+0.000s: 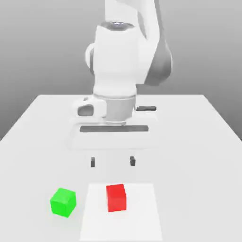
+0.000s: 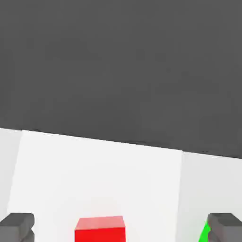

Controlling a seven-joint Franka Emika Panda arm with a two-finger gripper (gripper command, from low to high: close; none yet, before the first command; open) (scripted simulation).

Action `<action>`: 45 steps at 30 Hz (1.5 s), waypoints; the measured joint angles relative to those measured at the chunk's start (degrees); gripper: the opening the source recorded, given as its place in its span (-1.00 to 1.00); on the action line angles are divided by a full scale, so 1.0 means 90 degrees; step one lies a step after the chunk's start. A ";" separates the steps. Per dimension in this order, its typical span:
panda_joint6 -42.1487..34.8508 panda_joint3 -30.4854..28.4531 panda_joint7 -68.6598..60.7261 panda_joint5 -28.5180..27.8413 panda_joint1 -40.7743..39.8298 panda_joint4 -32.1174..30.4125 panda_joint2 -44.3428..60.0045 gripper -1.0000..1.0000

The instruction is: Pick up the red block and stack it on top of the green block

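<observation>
red block (image 1: 116, 197): plain matt red, smooth faces, no marks
green block (image 1: 63, 202): plain matt green, smooth, no marks
arm (image 1: 124, 56): smooth white shell with a soft sheen, like moulded plastic; grey shaded joint at the side
fingers (image 1: 93, 161): dark grey, matt, plain
table (image 1: 198, 142): flat white, matt, no grain or texture
patch (image 1: 142, 222): brighter white rectangle on the table under the red block, equally flat and matt
backdrop (image 1: 42, 42): even grey, featureless
</observation>
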 joint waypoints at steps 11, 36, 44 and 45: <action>0.1447 0.0088 -0.0330 0.0323 -0.0039 -0.0025 0.1804 -1.00; -0.0399 -0.0521 0.3663 0.0198 -0.1121 0.0237 0.0216 -1.00; -0.0200 -0.0706 0.5229 0.0319 -0.1573 0.0457 0.0633 -1.00; 0.0000 -0.0676 0.5196 0.0392 -0.1555 0.0469 0.0847 -1.00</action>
